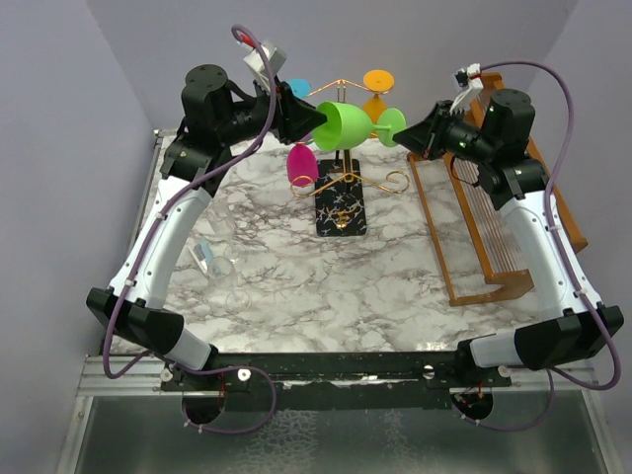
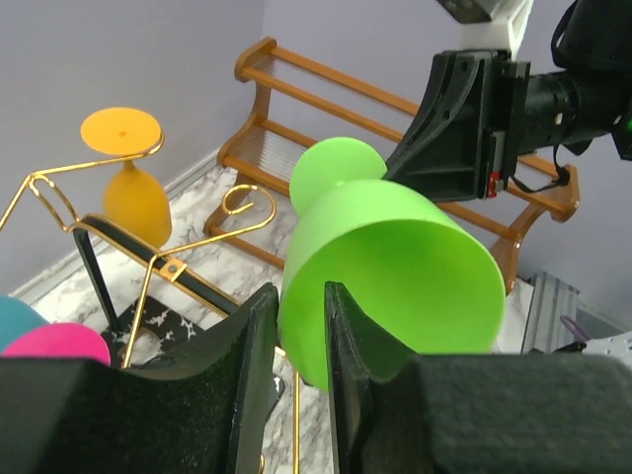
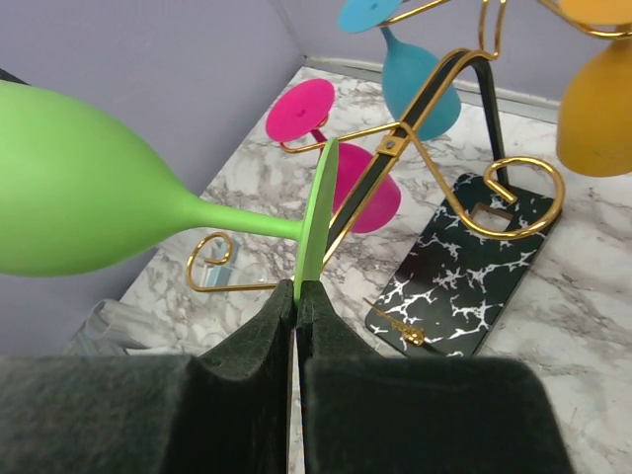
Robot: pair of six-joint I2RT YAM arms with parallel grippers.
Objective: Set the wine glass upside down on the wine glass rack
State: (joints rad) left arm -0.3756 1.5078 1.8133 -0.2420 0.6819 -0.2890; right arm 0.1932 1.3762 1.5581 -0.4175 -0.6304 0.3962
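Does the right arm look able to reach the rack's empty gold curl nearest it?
Probably yes. The right gripper, shut on the foot of the green glass, hovers above that curl with nothing between. The left gripper straddles the bowl's rim and should withdraw first.

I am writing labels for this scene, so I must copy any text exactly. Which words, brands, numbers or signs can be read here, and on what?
None can be read in any view. The green wine glass, the wine glass rack and the wooden rack carry no text; the white veins on the rack's black base are pattern, not letters.
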